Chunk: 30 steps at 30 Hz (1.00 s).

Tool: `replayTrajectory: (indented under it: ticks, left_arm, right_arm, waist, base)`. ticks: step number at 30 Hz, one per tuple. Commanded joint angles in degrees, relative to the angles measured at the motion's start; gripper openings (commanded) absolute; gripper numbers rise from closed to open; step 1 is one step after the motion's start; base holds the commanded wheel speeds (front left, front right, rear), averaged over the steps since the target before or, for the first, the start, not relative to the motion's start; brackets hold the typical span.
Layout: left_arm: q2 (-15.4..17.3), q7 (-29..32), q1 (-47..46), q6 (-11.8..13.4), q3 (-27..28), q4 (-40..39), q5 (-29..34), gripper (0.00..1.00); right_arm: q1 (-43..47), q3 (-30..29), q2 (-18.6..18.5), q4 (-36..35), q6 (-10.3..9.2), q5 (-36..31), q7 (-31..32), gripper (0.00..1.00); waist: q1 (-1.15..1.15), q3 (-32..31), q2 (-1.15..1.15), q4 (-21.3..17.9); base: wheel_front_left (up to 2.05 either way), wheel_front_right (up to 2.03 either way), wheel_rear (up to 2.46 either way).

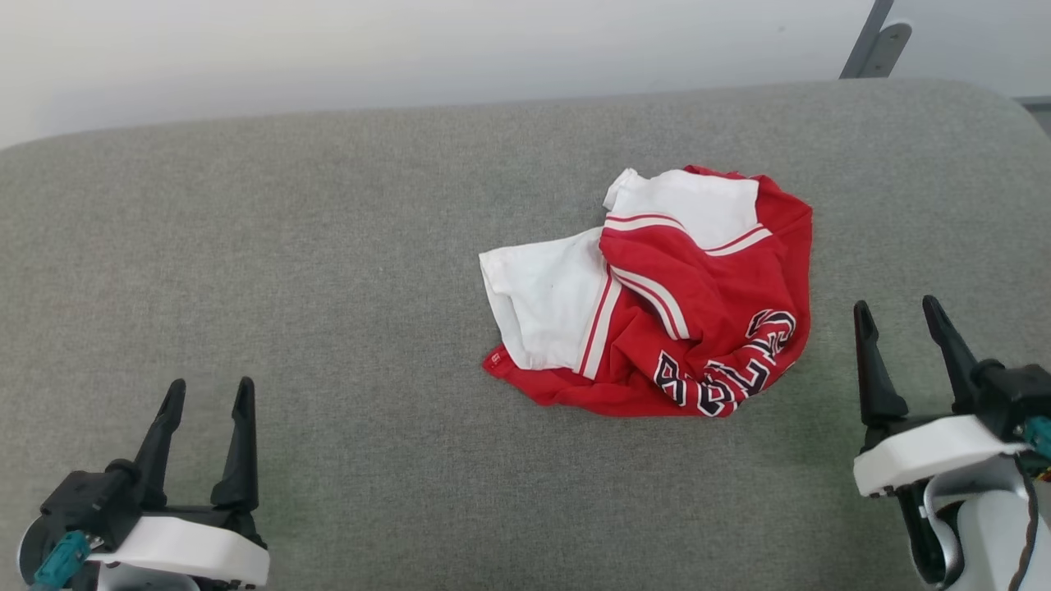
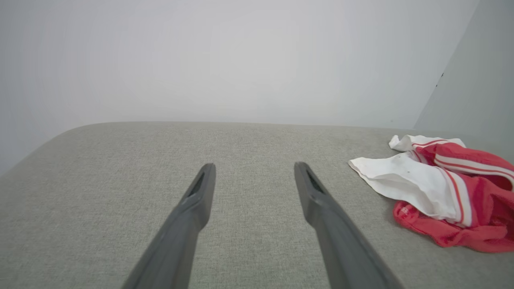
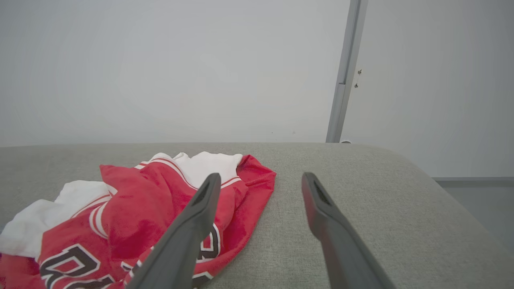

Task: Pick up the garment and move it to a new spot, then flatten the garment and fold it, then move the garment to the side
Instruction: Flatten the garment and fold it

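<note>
Garment point(image 1: 657, 312) is lying crumpled in a heap on the grey cushion point(image 1: 287, 271), a little right of the middle in our head view. We are seeing its 2 white sleeves point(image 1: 546, 295) turned toward the far and left sides, with red cloth bunching beneath and to the right. Black white-edged lettering point(image 1: 722, 377) is curling along the near right edge, too folded for us to read whole.

Our left gripper point(image 1: 210, 383) is hanging at the lower left, well apart from the garment, its 2 fingers point(image 1: 240, 435) spread wide and holding nothing. Our right gripper point(image 1: 895, 304) is sitting at the lower right, near the garment's right edge yet not touching it, jaws likewise gaping wide and gripping nothing.

From the right wrist, 1 finger is crossing in front of the red cloth, with bare cushion showing between the 2. From the left wrist, the garment is lying off to the right, clear of both fingers. A pale wall point(image 1: 410, 49) is rising behind the cushion.
</note>
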Motion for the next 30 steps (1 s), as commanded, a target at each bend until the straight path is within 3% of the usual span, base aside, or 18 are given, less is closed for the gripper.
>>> replayTrajectory:
  ticks: [1,6,13,23,30]
  left_arm:
    - [-0.3,-0.13,0.25,0.14,-0.17,-0.49,0.87,1.0]
    - [-1.31,-0.13,-1.46,0.14,-1.32,-1.59,0.81,1.0]
    - [-2.8,-0.13,-4.78,0.14,-4.16,-1.35,-0.39,1.0]
    - [-4.62,-0.14,-10.86,0.14,-8.86,0.88,-2.78,1.0]
    - [-5.4,-0.13,-13.6,0.14,-10.32,1.81,-3.6,1.0]
  right_arm:
    - [-1.1,0.14,-0.61,0.22,-0.04,0.14,0.57,1.0]
    - [-5.26,2.08,-4.03,0.95,-0.04,0.3,5.8,1.0]
    - [-14.83,8.85,-12.76,2.22,-0.04,1.44,19.79,1.0]
    - [-33.11,25.59,-27.08,2.06,-0.04,14.7,47.14,1.0]
    - [-39.58,31.28,-31.22,2.93,-0.04,21.61,56.07,1.0]
  waist:
    - [0.0,0.63,0.0,0.22]
    - [0.0,3.29,0.0,1.49]
    - [0.0,8.53,0.0,4.83]
    - [0.0,16.8,0.0,10.52]
    - [0.0,19.59,0.0,12.52]
  base:
    - [0.0,0.0,0.0]
    - [0.0,0.0,0.0]
    - [0.0,0.0,0.0]
    - [0.0,0.0,0.0]
    - [0.0,0.0,0.0]
